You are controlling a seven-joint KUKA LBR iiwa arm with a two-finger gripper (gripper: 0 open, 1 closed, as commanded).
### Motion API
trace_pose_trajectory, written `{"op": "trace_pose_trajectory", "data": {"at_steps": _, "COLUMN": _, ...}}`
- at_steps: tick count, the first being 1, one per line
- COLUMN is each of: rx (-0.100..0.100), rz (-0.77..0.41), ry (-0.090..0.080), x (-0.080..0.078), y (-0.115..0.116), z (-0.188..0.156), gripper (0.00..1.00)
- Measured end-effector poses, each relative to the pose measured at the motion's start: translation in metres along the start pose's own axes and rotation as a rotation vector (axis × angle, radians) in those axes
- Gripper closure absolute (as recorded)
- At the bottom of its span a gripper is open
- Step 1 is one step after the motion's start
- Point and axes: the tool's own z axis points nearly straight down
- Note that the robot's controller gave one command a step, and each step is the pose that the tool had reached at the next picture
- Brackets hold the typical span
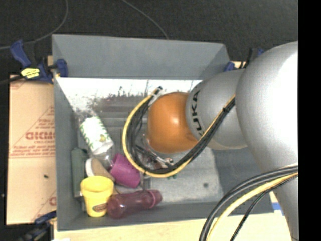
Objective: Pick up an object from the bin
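Magenta cup (124, 171) partly behind the arm's looping yellow cable (126, 139)

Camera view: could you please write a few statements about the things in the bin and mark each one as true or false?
1. The yellow cup stands in the lower left corner of the bin. True.
2. The clear bottle with a green and white label lies on the right side of the bin. False: it lies on the left side, above the magenta cup.
3. The dark red bottle lies on its side, right of the yellow cup. True.
4. The arm's orange cover hangs over the yellow cup. False: it is over the middle of the bin, up and to the right of the magenta cup.
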Motion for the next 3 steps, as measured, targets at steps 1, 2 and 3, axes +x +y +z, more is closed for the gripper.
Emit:
{"op": "trace_pose_trajectory", "data": {"at_steps": 1, "rx": 0.005, "rz": 0.062, "ry": -0.001, "x": 0.0020, "y": 0.0025, "z": -0.0005, "gripper": 1.00}}
{"op": "trace_pose_trajectory", "data": {"at_steps": 2, "rx": 0.005, "rz": 0.063, "ry": -0.001, "x": 0.0020, "y": 0.0025, "z": -0.0005, "gripper": 1.00}}
{"op": "trace_pose_trajectory", "data": {"at_steps": 3, "rx": 0.009, "rz": 0.149, "ry": -0.002, "x": 0.0028, "y": 0.0065, "z": -0.0005, "gripper": 1.00}}
